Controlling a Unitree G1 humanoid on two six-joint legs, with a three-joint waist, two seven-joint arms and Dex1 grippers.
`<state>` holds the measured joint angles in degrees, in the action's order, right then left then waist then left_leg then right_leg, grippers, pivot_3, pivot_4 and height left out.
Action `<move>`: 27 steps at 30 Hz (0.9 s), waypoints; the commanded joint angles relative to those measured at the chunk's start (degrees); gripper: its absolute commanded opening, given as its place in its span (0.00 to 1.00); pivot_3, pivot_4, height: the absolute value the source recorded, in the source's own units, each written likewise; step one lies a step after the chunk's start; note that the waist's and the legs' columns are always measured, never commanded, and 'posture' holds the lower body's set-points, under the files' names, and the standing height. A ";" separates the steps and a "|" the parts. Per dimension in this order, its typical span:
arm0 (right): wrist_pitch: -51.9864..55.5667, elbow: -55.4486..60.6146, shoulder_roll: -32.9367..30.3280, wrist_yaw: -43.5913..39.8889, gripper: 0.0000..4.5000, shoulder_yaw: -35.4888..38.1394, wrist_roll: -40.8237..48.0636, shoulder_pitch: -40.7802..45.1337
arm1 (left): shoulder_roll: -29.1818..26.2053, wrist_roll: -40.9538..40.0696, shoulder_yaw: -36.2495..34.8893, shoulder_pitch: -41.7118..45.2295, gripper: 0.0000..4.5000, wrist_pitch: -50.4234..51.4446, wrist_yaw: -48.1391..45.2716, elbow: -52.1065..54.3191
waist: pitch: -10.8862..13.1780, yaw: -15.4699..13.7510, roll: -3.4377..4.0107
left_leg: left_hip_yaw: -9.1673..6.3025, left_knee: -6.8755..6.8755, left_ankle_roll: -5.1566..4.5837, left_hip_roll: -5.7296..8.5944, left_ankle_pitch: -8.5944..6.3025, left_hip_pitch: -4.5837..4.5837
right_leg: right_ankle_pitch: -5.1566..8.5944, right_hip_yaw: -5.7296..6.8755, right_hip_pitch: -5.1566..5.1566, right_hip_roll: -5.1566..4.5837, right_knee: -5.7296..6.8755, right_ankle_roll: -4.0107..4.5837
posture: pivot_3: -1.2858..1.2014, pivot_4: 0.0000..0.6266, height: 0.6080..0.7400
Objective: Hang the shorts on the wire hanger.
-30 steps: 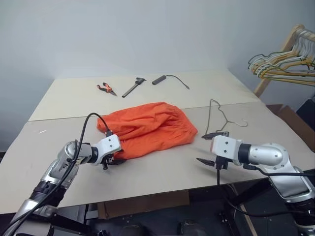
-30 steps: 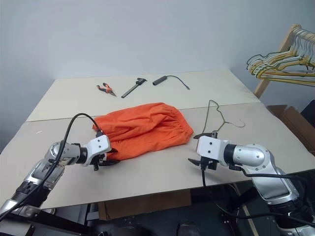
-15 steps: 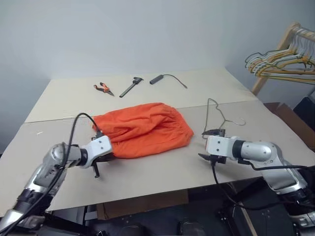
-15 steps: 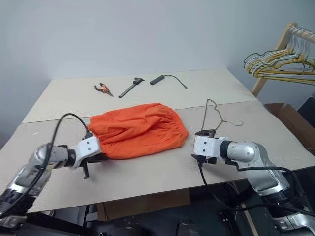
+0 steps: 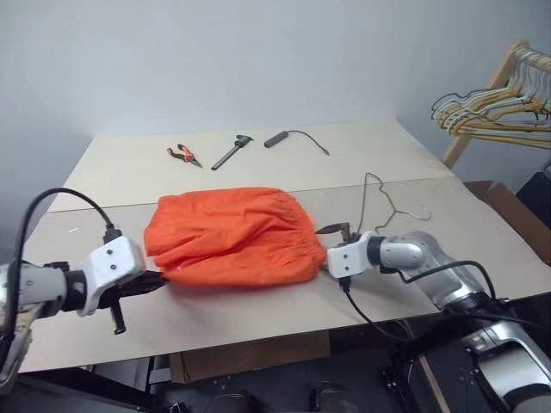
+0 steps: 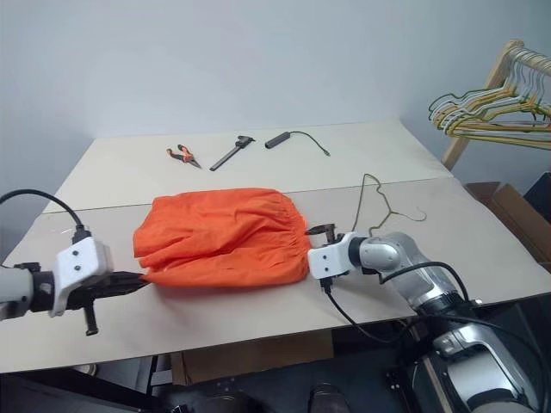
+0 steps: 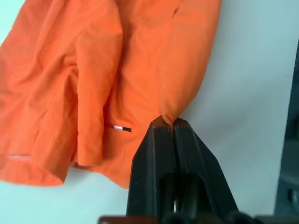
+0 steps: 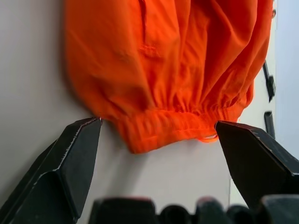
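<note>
My left gripper (image 7: 167, 125) is clenched on a small pinch of the shorts (image 5: 228, 237) at a leg corner; right gripper (image 8: 156, 128) is spread wide, jaws either side of the waistband end, not yet on fabric. Risks: pinch is thin, so cloth may slip out if I pull harder; right could close on just the elastic edge or miss it. Shorts lie flat mid-table (image 5: 258, 297), long axis left-to-right, waistband toward my right, legs toward my left. Hanger (image 5: 383, 204) lies just beyond right gripper, hook pointing right, apart from shorts.

Pliers (image 5: 182, 155), possibly knife (image 5: 232, 151), black cable (image 5: 295, 138), hanger bunch (image 5: 492, 110).
</note>
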<state>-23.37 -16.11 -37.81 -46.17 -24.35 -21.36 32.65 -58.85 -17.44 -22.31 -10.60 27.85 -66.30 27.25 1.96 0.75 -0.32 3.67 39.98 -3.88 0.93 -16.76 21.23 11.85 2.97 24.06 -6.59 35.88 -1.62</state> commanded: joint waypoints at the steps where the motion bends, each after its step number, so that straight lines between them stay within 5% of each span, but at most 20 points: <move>1: -3.68 -3.76 0.88 0.76 1.00 -0.64 -1.60 3.29 | -1.45 -1.72 -4.37 -2.65 0.00 -0.22 -2.25 2.96 | 0.01 -0.16 0.00 | 0.01 -0.01 0.02 0.00 0.01 0.00 | 0.00 -0.01 0.01 0.01 0.00 0.01 | 0.54 0.00 1.00; 5: -7.55 -6.39 1.03 -1.60 0.86 -1.95 -0.54 4.27 | -0.77 -0.89 -5.17 -3.47 0.00 0.13 -0.03 2.67 | 0.02 -0.68 -0.04 | 0.03 -0.01 0.05 0.00 0.03 0.00 | -0.01 -0.02 0.01 0.01 0.01 0.05 | 0.54 0.00 1.00; 16: -8.62 -5.85 1.35 -4.51 0.01 -2.57 -0.34 3.53 | -2.21 2.60 -3.62 -6.41 0.00 -3.41 -0.02 -1.77 | 0.02 -0.63 -0.04 | 0.09 -0.04 0.08 -0.04 0.04 -0.04 | -0.02 -0.08 0.04 0.06 0.04 0.09 | 0.54 0.00 1.00; 27: 5.60 19.80 -5.00 -9.97 0.00 2.31 5.18 -11.27 | -3.65 9.06 -6.30 -19.22 0.00 -10.23 -4.76 -5.55 | 0.01 -0.80 -0.05 | 0.16 -0.10 0.02 -0.13 -0.03 -0.02 | 0.00 -0.10 0.08 0.04 -0.02 0.15 | 0.52 0.00 1.00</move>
<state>-20.92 -1.03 -41.32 -55.10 -25.25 -17.98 22.00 -61.20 -10.20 -25.30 -28.49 18.60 -69.89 21.63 1.97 -0.05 -0.37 3.84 39.89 -3.88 0.77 -16.81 21.21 11.87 2.87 24.15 -6.54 35.85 -1.45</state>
